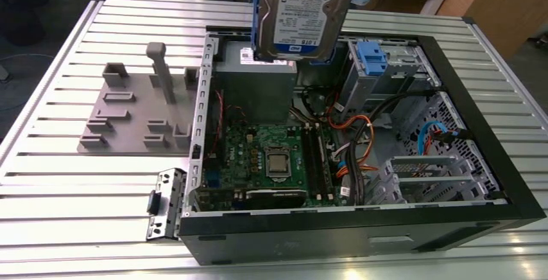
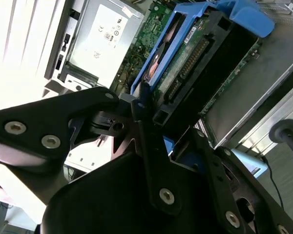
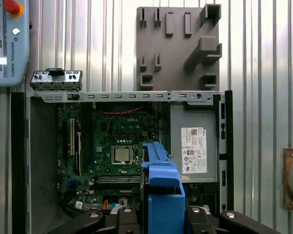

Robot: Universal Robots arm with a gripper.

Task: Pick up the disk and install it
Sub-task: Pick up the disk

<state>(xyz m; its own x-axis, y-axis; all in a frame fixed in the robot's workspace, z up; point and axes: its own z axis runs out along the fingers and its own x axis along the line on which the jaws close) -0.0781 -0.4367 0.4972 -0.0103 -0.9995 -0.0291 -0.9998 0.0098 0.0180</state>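
Pincer: I see my pincer (image 3: 161, 215) clenched on the disk (image 1: 301, 17), a finger on either side of its blue frame.
Disk: held upright, raised above the open computer case (image 1: 479, 164).
Desk: the slatted metal desk (image 1: 86, 209) carries the case.

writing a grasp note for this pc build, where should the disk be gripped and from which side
By its upper end, on the blue frame, coming from above, as the gripper clamps the disk now. It hangs upright over the open case, so a top grip likely leaves its lower end free.
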